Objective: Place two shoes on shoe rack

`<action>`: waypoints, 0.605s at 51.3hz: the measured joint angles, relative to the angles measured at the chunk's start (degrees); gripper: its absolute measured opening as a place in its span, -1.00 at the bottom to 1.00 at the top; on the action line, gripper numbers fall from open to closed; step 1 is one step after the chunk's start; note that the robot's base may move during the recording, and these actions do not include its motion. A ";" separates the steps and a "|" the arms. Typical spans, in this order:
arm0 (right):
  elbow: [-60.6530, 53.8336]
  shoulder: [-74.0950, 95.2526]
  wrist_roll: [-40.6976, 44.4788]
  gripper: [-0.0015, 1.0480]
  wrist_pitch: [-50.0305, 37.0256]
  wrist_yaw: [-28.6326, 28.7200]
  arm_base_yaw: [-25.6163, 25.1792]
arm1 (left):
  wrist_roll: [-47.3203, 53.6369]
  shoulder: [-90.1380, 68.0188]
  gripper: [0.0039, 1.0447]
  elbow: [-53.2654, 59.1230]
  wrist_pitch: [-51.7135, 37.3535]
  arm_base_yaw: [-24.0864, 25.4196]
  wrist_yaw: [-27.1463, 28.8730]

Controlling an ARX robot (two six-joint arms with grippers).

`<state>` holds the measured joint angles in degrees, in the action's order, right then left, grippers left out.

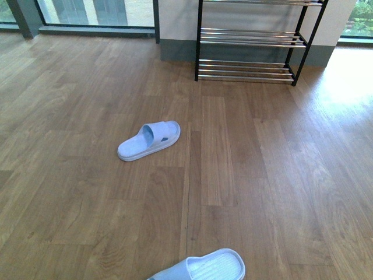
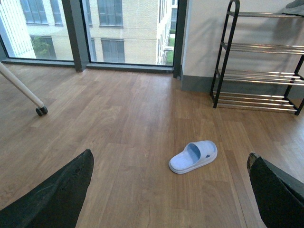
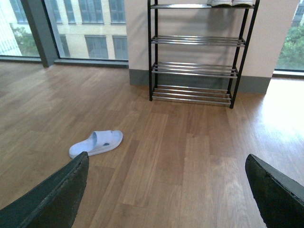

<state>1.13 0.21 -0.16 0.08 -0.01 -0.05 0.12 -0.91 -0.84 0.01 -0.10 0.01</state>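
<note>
The shoe rack (image 1: 245, 39) stands against the far wall, black-framed with chrome bars (image 2: 259, 47) (image 3: 194, 40). On its top tier I see only the white soles of shoes (image 3: 232, 3), cut off by the picture's edge; a grey bit (image 2: 295, 8) shows there in the left wrist view. A pale blue slide sandal (image 1: 148, 140) (image 2: 194, 156) (image 3: 96, 143) lies on the wooden floor, well short of the rack. Another slide (image 1: 204, 268) lies at the near edge. My left gripper (image 2: 170, 156) and right gripper (image 3: 167, 156) are both open, high above the floor, holding nothing. Neither arm shows in the front view.
Floor-to-ceiling windows (image 1: 96, 11) run along the far left, with a dark pillar (image 2: 76, 33). A white slanted leg ending in a caster (image 2: 42, 110) stands to the left. A grey skirting board (image 3: 137, 77) runs along the wall behind the rack.
</note>
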 joint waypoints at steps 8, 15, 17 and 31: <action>0.00 0.04 0.00 0.82 0.00 -0.02 0.00 | -0.02 0.00 0.83 0.00 0.00 0.00 0.00; 0.00 0.04 0.00 0.82 0.00 0.00 0.00 | 0.00 0.00 0.83 0.00 0.00 0.00 0.00; 0.00 0.04 0.00 0.82 0.00 0.00 0.00 | 0.00 0.00 0.83 0.00 0.00 0.00 0.00; 0.00 0.04 0.00 0.82 0.00 0.00 0.00 | 0.00 0.00 0.83 0.00 0.00 0.00 0.00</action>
<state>1.13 0.25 -0.16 0.08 -0.01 -0.05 0.12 -0.91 -0.84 0.01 -0.10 0.01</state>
